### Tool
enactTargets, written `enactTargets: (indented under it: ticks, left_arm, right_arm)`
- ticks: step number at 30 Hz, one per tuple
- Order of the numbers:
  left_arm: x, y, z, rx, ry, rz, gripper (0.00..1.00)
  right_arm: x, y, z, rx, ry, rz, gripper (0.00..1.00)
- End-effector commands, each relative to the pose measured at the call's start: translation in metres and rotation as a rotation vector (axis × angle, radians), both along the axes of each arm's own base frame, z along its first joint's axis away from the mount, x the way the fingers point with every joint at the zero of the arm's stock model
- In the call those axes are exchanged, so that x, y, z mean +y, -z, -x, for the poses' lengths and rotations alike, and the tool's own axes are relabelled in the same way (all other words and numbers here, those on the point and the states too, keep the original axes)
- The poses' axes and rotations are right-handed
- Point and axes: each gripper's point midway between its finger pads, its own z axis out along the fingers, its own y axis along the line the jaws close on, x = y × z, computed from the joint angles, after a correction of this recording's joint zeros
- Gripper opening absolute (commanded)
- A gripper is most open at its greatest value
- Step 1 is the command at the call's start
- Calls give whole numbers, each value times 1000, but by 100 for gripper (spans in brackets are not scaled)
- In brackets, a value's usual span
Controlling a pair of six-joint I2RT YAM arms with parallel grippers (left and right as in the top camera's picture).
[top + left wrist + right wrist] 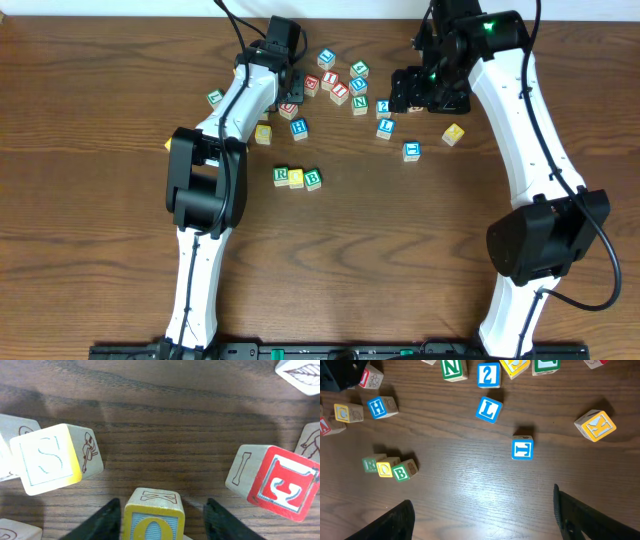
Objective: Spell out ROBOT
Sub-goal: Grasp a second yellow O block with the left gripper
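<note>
A row of blocks R (281, 176), O (296, 177) and B (313, 179) lies mid-table; it also shows in the right wrist view (387, 467). My left gripper (288, 98) is low in the block pile at the back. It is open, with its fingers (162, 522) on either side of a yellow O block (154, 520); the left finger is close to the block and the right finger is apart from it. A blue T block (411, 151) (522, 449) lies alone at the right. My right gripper (415, 95) (482, 510) is open and empty, high above the table.
A yellow S block (47, 460) and a red E block (282, 482) flank the left gripper. Loose blocks are at the back: H (299, 128), L (385, 128), 2 (383, 107), N (360, 103) and a yellow K (453, 133).
</note>
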Motion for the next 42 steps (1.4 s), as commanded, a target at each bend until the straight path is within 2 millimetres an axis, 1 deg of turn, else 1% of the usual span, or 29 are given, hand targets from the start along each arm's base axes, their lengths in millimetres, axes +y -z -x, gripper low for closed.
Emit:
enactTargets:
  ticks: [1, 3, 7, 9, 11, 12, 15, 19, 21, 22, 25, 29, 33, 36, 38, 42]
  left_arm:
    - [4, 10, 0, 13, -11, -15, 44]
    - [4, 9, 0, 12, -11, -14, 40]
    - [5, 8, 0, 9, -12, -18, 39]
    - [5, 4, -1, 0, -13, -16, 37]
    - [8, -5, -4, -20, -21, -27, 36]
    - [9, -13, -6, -36, -26, -33, 36]
    - [9, -26, -9, -61, -28, -26, 36]
    - [9, -40, -11, -85, -28, -20, 35]
    - [8, -51, -12, -104, -29, -14, 35]
    - [8, -63, -12, -124, -29, -9, 35]
    - [8, -74, -13, -143, -29, -3, 35]
    - [9, -69, -9, -124, -34, -4, 36]
    - [9, -58, -6, -104, -39, -6, 49]
    - [10, -44, -3, -78, -48, -9, 51]
    - [10, -26, -1, -47, -64, -9, 51]
    - [8, -9, 2, -13, -68, -2, 51]
  right_arm:
    - [1, -6, -1, -21, -13, 3, 85]
    - [0, -6, -2, -22, -11, 8, 86]
    - [0, -6, -2, -23, -11, 10, 87]
    - [-1, -6, -2, -24, -10, 14, 87]
    - [-1, -6, -2, -24, -9, 16, 87]
    - [-1, -6, -2, -24, -10, 16, 87]
    - [-1, -6, -2, -24, -9, 16, 87]
    - [-1, -6, -2, -24, -9, 16, 87]
    - [-1, -6, -2, -24, -9, 16, 87]
    - [-1, -6, -2, -24, -9, 16, 87]
    - [-1, -6, -2, -24, -10, 16, 87]
    - [-1, -6, -2, -23, -10, 16, 87]
    - [-1, -6, -1, -22, -10, 17, 87]
    - [-1, -5, -1, -19, -10, 17, 87]
    - [-1, -5, 0, -16, -10, 18, 87]
    - [-1, -5, 1, -13, -10, 18, 87]
